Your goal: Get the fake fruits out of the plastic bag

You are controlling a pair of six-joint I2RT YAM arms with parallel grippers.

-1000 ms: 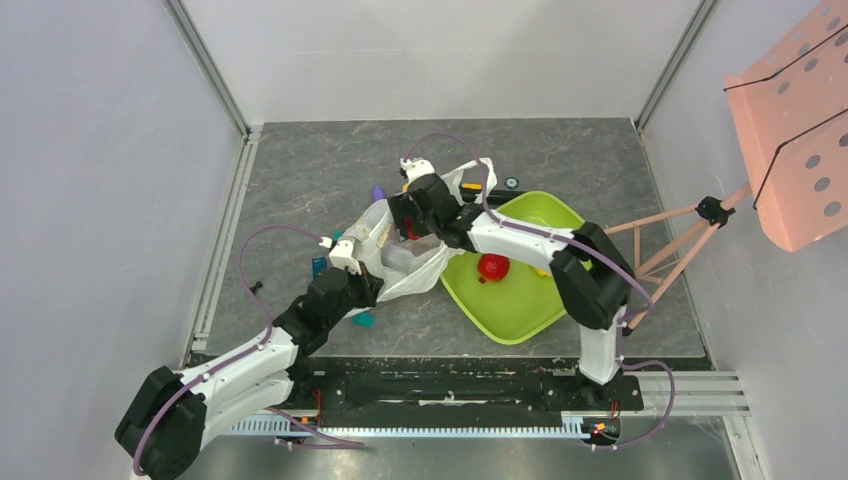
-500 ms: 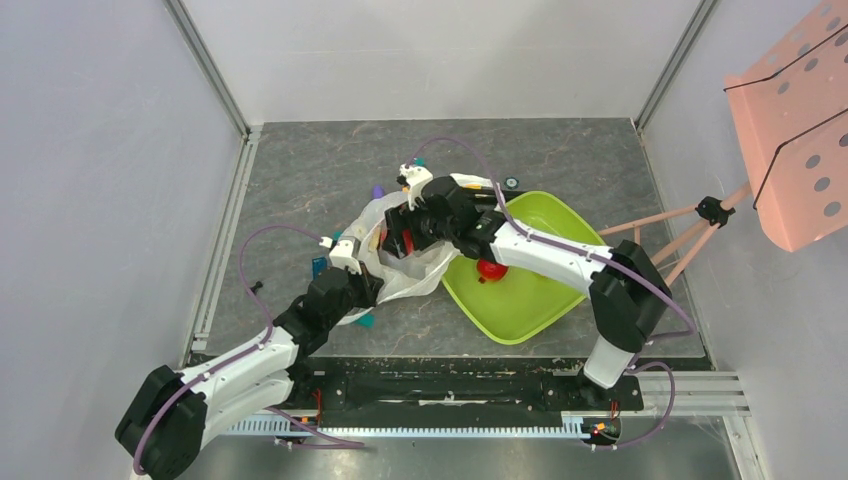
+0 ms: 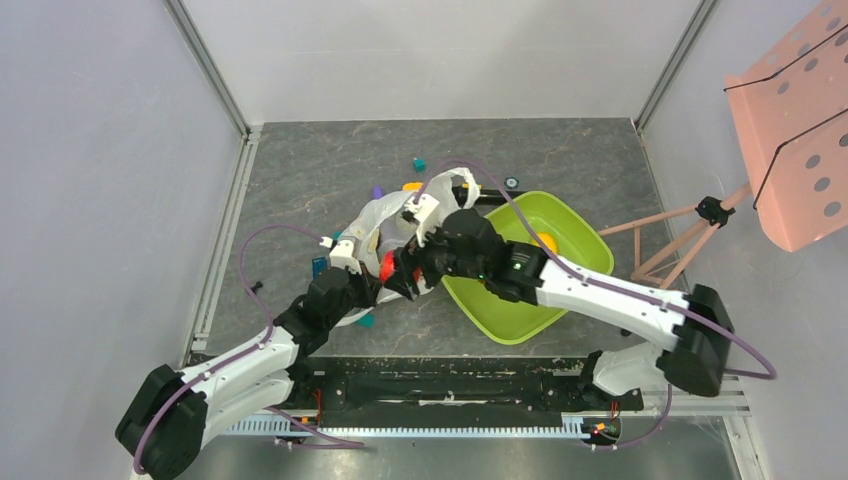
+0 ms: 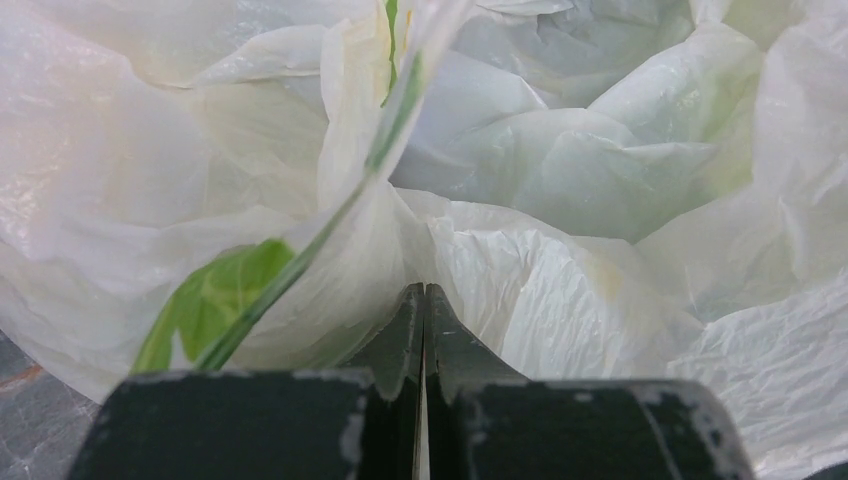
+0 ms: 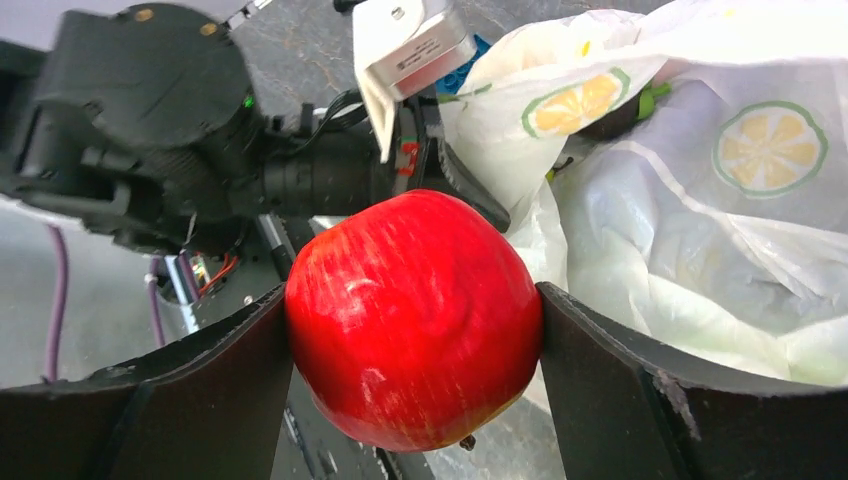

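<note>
The white plastic bag (image 3: 392, 212), printed with lemon slices, lies crumpled at the table's middle. My left gripper (image 3: 356, 283) is shut on its near edge; in the left wrist view the jaws (image 4: 423, 292) pinch a fold of the bag (image 4: 560, 190). My right gripper (image 3: 393, 271) is shut on a glossy red apple (image 3: 386, 267), held just past the bag's near side, close to the left gripper. In the right wrist view the apple (image 5: 415, 315) fills the gap between the fingers, with the bag (image 5: 700, 200) behind it. A dark fruit with a green stem shows inside the bag.
A lime-green tray (image 3: 520, 310) sits right of the bag, under my right arm, with an orange piece (image 3: 546, 240) in it. Toy blocks lie around the bag: teal (image 3: 420, 163), orange (image 3: 411, 186), purple (image 3: 377, 190), blue (image 3: 318, 266). A pink perforated stand (image 3: 790, 130) is at the far right.
My right gripper has drawn back out of the bag toward the near side with the red apple in it. Its arm now lies across the tray. The left gripper has stayed put.
</note>
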